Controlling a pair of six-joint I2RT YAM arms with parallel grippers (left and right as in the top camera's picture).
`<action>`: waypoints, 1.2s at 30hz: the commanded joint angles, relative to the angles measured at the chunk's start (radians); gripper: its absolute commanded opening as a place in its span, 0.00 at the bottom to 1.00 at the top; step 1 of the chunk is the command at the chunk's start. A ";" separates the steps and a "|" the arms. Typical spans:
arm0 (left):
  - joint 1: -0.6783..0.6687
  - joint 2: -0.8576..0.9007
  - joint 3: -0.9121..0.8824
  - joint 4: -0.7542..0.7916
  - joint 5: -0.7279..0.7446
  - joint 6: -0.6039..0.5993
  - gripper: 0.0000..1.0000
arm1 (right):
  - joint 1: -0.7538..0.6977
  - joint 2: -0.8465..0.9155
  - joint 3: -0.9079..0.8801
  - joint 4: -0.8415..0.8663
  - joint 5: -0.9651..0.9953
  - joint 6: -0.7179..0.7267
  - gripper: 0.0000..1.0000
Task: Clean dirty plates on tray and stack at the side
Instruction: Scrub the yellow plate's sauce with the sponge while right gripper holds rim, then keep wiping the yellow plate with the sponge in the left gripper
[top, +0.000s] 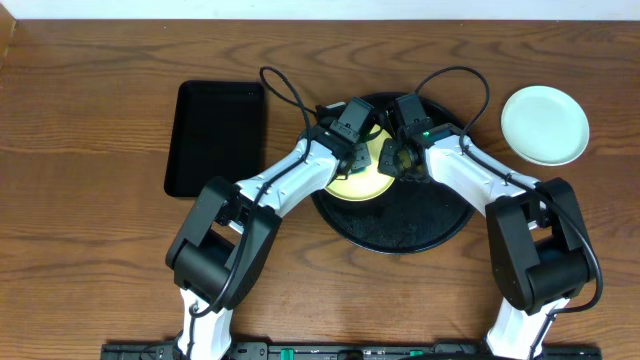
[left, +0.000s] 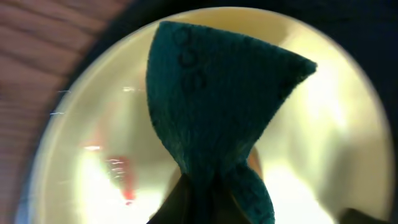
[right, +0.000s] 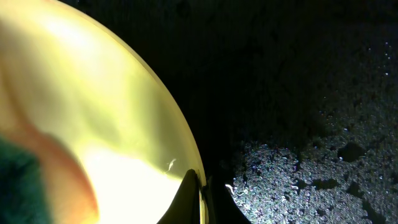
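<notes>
A pale yellow plate (top: 362, 186) lies on the left part of the round black tray (top: 410, 225). My left gripper (left: 211, 200) is shut on a dark teal cloth (left: 217, 93), which hangs over the plate (left: 329, 137). A red-orange smear (left: 121, 177) marks the plate to the left of the cloth. My right gripper (right: 202, 200) is shut on the plate's rim (right: 186, 134), one finger inside and one outside. The cloth's edge (right: 18, 186) shows at the lower left of the right wrist view. From overhead, both grippers (top: 355, 150) (top: 397, 160) meet over the plate.
A pale mint plate (top: 545, 125) rests on the wooden table to the right of the tray. A rectangular black tray (top: 215, 135) lies at the left. The round tray's floor (right: 311, 174) glistens with wet droplets. Both arms' cables arch over the tray's far side.
</notes>
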 joint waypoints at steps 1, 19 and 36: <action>0.032 0.020 -0.008 -0.071 -0.169 0.082 0.08 | 0.019 0.023 -0.029 -0.014 0.011 0.014 0.01; 0.043 -0.105 0.100 -0.146 -0.275 0.097 0.08 | 0.019 0.023 -0.042 -0.001 0.011 0.014 0.01; 0.014 0.060 0.097 0.035 0.137 0.018 0.08 | 0.019 0.023 -0.043 0.013 0.010 0.014 0.01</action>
